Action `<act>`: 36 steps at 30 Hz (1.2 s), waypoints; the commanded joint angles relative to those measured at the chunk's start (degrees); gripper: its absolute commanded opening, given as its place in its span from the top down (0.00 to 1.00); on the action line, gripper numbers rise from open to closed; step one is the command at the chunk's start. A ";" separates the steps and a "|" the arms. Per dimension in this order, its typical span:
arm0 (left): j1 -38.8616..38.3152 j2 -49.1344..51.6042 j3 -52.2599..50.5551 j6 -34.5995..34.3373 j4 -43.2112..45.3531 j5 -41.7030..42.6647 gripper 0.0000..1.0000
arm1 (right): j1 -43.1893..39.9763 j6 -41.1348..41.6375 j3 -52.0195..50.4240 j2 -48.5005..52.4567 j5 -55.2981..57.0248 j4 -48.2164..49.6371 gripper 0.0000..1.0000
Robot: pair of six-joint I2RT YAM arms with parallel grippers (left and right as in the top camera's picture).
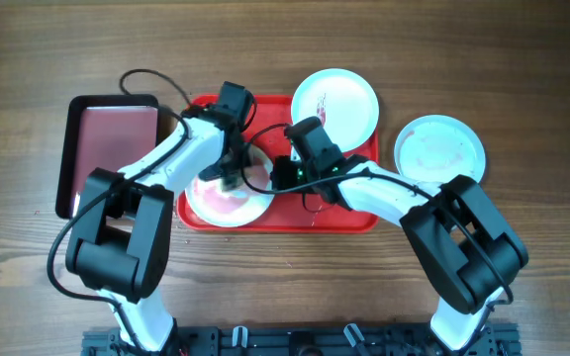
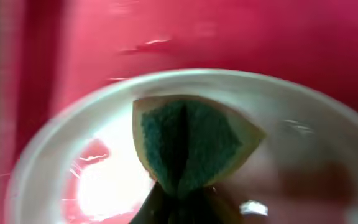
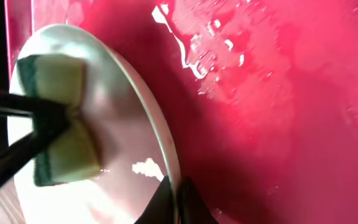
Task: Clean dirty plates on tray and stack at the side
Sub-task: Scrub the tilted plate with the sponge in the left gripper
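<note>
A large, flat, bright red plastic tray (image 1: 270,111) with rounded corners and a low rim sits mid-counter, its long sides parallel to the near edge. In its near-left corner lies a round, shallow, pale smeared plate (image 1: 228,206) with a reddish film across its centre. The plate's rim is close to the tray's left and near rims.

The left gripper (image 1: 231,176) is clenched on a folded sponge (image 2: 191,140) of yellow foam with a blue-green scouring face, held against the far part of the plate. The right gripper (image 1: 283,178) reaches in from the right-edge side and is clamped on the same plate's rim, with one fingertip on each side of the edge in the right wrist view. I cannot tell whether that side of the plate is lifted off the tray floor. The two grippers are near each other, with little room between them.

A round white plate (image 1: 336,103) with small reddish marks overhangs the tray's far-right corner, toward the far edge. A round turquoise plate (image 1: 440,148) rests on the wooden counter (image 1: 522,79) just beyond the tray's right rim, toward the right edge and apart from the white one. A smaller black-rimmed tray (image 1: 112,148) with a dark red floor lies just beside the red tray's left rim.

The tray's right half shows bare red floor with wet glints, crossed by the right arm. Bare wood runs from the turquoise plate to the right edge, along the far edge, and from the black-rimmed tray to the left edge.
</note>
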 commanded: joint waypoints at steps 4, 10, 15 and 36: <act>2.29 0.50 -1.60 -1.38 -12.46 -4.74 0.96 | -0.24 0.02 -0.04 1.49 -0.59 -0.37 0.96; 2.29 0.50 -1.62 21.44 -8.94 32.11 0.96 | -0.24 0.00 -0.04 1.49 -0.59 -0.31 0.96; 2.29 0.50 -1.62 21.77 0.79 33.18 0.96 | -0.26 0.02 -0.04 1.49 -0.59 -0.35 0.96; 5.14 0.17 19.02 12.83 -11.50 34.45 0.96 | -1.31 -1.46 0.24 1.29 -5.73 -3.89 0.96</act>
